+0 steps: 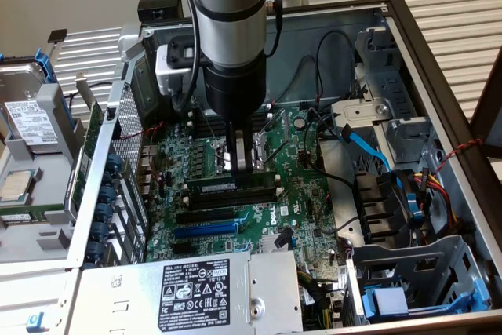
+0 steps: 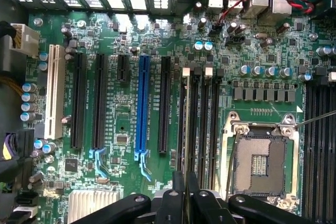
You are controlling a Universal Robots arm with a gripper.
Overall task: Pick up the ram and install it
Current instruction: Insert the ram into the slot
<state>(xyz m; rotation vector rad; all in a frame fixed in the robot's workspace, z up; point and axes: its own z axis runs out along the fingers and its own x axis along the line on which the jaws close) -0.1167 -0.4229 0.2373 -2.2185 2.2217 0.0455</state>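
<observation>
The ram (image 1: 212,184) is a thin green stick standing on edge along a black memory slot on the motherboard (image 1: 306,194), inside the open computer case. My gripper (image 1: 241,164) points straight down over the stick's middle, its fingers shut on the top edge. In the wrist view the ram (image 2: 185,124) appears edge-on as a thin line lying in the outermost of the black memory slots (image 2: 202,119). There my gripper (image 2: 185,192) pinches its middle.
A bare CPU socket (image 2: 260,156) lies beside the memory slots. Black and blue expansion slots (image 2: 142,108) run parallel on the other side. A power supply (image 1: 196,288), a blue cable (image 1: 369,147), a drive cage (image 1: 416,272) and loose wires crowd the case. A hard drive (image 1: 31,123) sits outside on the exterior view's left.
</observation>
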